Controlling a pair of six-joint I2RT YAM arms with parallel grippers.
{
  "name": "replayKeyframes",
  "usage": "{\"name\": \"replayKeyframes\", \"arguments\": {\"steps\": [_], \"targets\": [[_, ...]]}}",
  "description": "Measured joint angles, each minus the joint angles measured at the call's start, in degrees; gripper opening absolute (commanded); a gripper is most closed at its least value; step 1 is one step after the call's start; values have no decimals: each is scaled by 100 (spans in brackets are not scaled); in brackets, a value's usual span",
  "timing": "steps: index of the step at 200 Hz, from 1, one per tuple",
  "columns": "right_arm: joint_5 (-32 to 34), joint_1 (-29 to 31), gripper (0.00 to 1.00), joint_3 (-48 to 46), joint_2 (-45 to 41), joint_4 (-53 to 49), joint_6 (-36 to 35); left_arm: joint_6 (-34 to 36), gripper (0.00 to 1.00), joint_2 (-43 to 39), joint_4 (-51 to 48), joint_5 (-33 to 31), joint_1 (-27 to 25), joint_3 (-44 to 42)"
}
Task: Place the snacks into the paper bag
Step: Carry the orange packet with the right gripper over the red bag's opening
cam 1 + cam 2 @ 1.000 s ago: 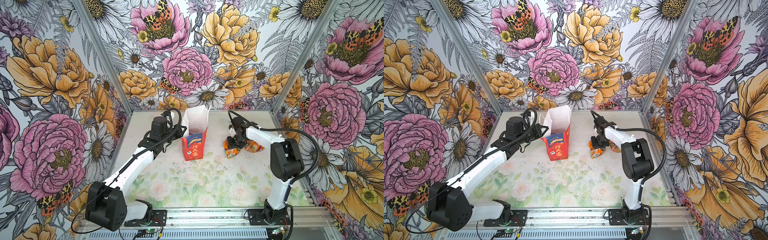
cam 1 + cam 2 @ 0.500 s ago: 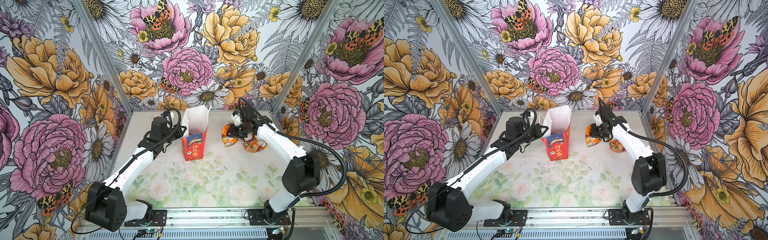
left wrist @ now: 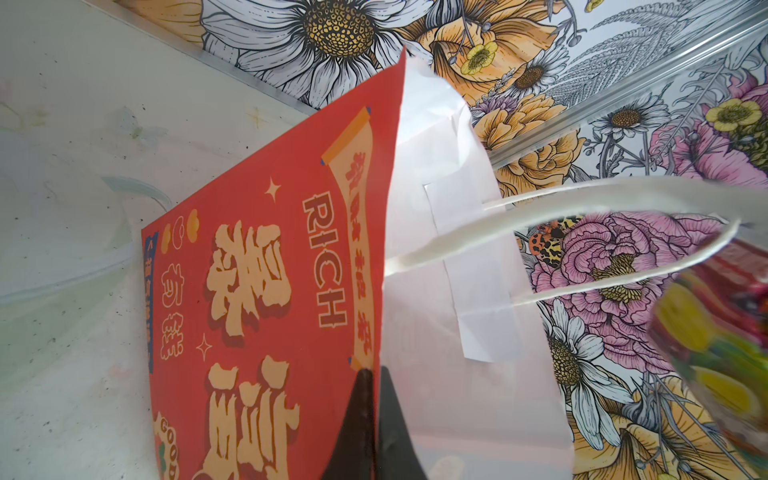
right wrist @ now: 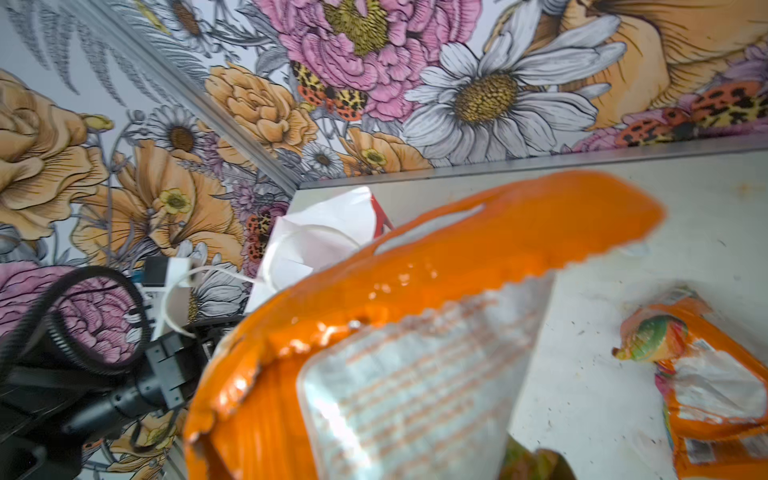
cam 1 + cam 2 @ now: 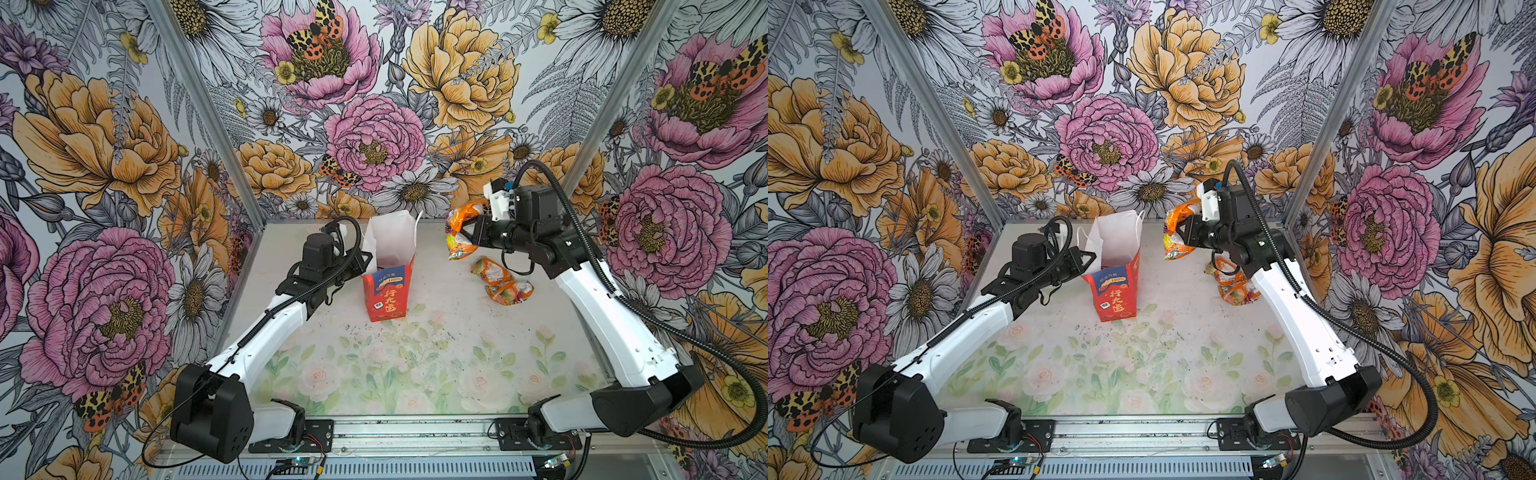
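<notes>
Two loose orange packets (image 5: 491,271) lie touching each other on the table (image 5: 415,374) in a top view, under the right arm and well right of the red paper bag (image 5: 388,291), which stands upright near the table's far edge with its white mouth open. There the left gripper (image 5: 365,259) is pinched tight on the bag's left wall near the rim, and the right gripper (image 5: 469,235) is clamped on a third, held orange packet (image 5: 457,241), which hangs in the air to the right of the bag's mouth and apart from it. In a top view from beside it, the paper bag (image 5: 1117,291), left gripper (image 5: 1088,257), right gripper (image 5: 1183,235) and held orange packet (image 5: 1175,243) stand the same way, and the loose orange packets (image 5: 1233,291) are partly hidden behind the right arm. The left wrist view shows the black fingers (image 3: 357,415) closed flat on the paper bag's (image 3: 257,291) wall edge, one outside on the red print, one inside on the white, with a white cord handle (image 3: 540,216) looping off the rim. The right wrist view is filled by the held orange packet (image 4: 415,311); its gripping fingers cannot be made out here, while the loose orange packets (image 4: 706,374) lie on the table and the paper bag (image 4: 324,232) stands beyond.
</notes>
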Motion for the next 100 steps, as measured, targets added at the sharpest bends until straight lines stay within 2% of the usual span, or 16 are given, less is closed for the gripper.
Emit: {"name": "replayKeyframes", "arguments": {"steps": [51,100], "targets": [[245,1016,0,636,186,833,85,-63,0,0,-4,-52,-4,0],[796,1537,0,1231,1132,1333,83,-66,0,0,-15,-136,-22,0]]}}
